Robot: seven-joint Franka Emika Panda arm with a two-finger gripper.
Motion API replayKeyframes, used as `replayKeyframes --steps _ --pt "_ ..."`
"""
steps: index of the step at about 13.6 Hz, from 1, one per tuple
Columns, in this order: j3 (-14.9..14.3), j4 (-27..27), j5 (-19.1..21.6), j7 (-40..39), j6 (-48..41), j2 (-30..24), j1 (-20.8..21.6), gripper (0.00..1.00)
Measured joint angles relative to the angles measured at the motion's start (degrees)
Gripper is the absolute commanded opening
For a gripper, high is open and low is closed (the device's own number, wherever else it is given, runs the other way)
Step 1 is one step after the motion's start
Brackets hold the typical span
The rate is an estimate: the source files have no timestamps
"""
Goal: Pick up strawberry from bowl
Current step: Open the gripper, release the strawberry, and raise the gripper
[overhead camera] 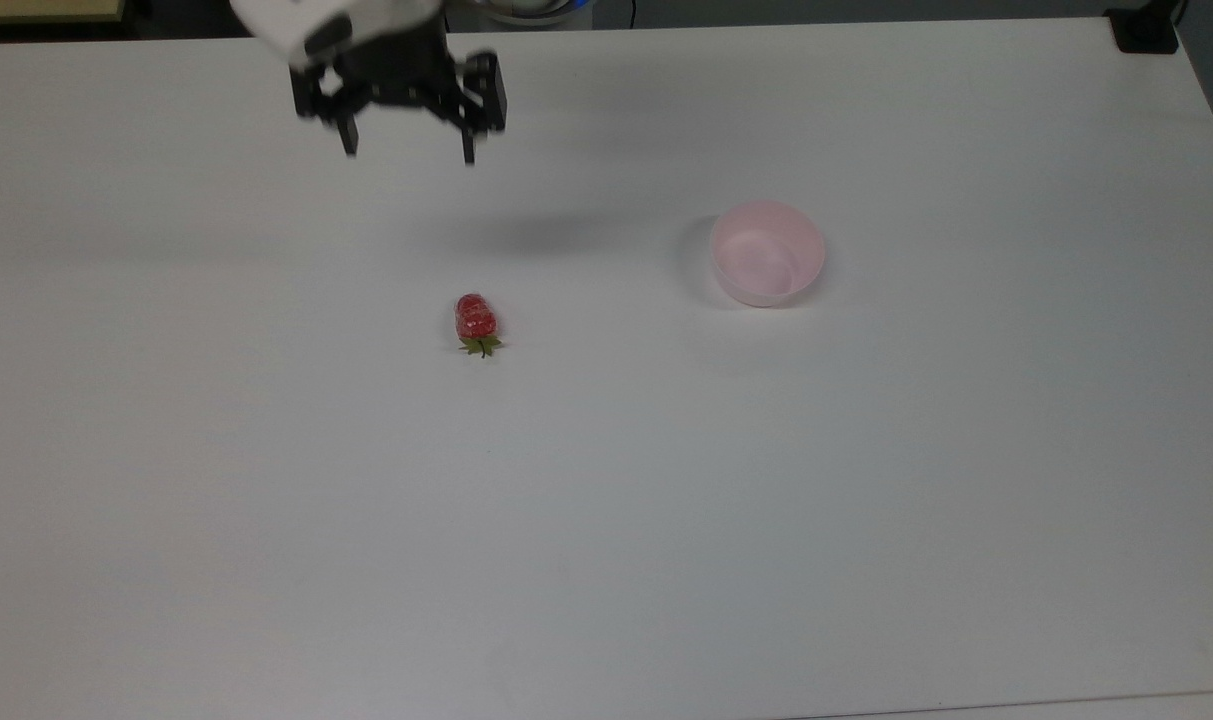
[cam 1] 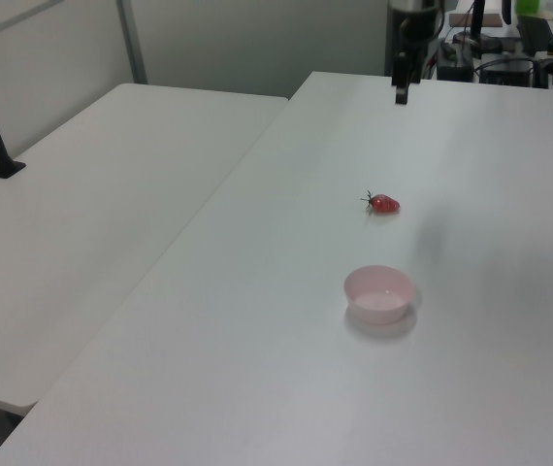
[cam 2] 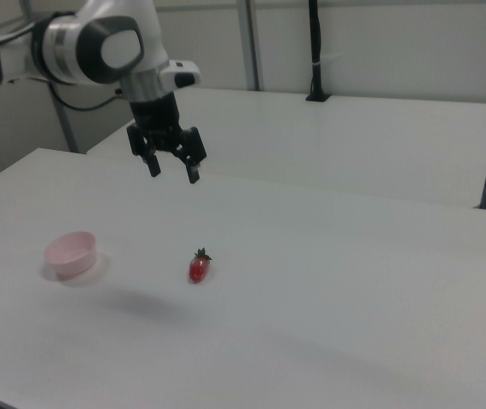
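Glossy strawberry (overhead camera: 477, 320), matt plastic bowl (overhead camera: 766, 253)

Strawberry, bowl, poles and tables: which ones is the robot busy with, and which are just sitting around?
Part of the job:
- strawberry, lying on the white table
- pink bowl, with nothing in it
- robot hand, open, up above the table

Just lying about:
- second table
- black pole on the second table
- black clamp

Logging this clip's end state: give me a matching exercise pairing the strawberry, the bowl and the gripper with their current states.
Things:
1. strawberry
2. bowl
3. gripper

States:
A. raised above the table, fingers apart, holding nothing
B. lying on its side on the bare table
C. upright with nothing inside

Pairs: 1-B, 2-C, 3-A
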Motion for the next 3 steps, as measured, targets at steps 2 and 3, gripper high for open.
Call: replayKeyframes --steps 2,3 --pt "0.01 -0.17 0.00 0.15 -1.68 -2.19 0.00 1.00" --pt "0.02 -0.30 0.00 0.24 -1.68 -2.40 0.00 1.00"
